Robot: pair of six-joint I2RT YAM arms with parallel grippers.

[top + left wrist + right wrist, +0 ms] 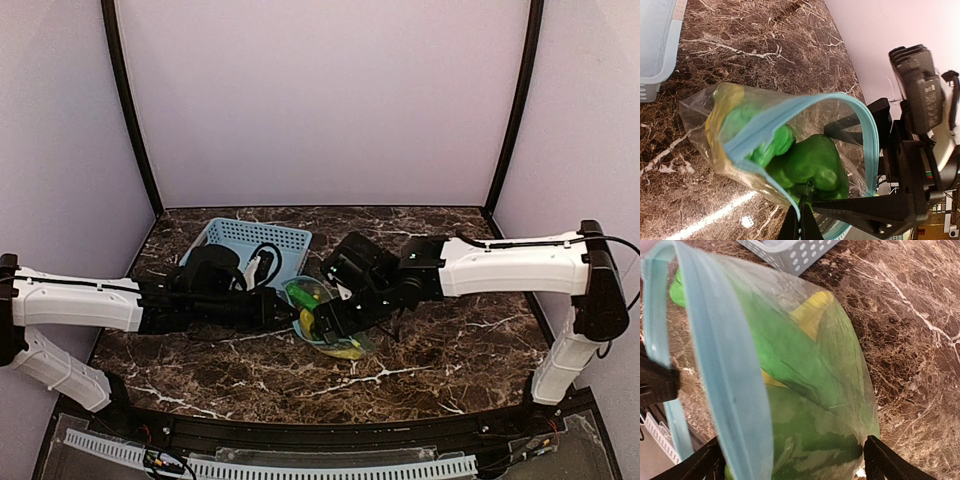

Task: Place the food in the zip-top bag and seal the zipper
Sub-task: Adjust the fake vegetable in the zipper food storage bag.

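The zip-top bag (325, 325) lies at the table's middle with its mouth gaping. In the left wrist view the light-blue zipper (790, 107) loops round the opening. Inside are the dark green bell pepper (812, 160), green cucumber pieces (757, 132) and the yellow banana (722, 107). My left gripper (800, 225) is shut, pinching the bag's zipper edge at the near rim. My right gripper (790, 467) is open wide, its fingers (885, 465) on either side of the filled bag (810, 390). Its black fingers (860, 210) also show in the left wrist view beside the pepper.
The light-blue slotted basket (250, 243) stands just behind the left arm, and its corner shows in both wrist views (655, 50) (790, 252). The dark marble tabletop (450, 350) spreads around the bag. The walls of the enclosure close in the back and sides.
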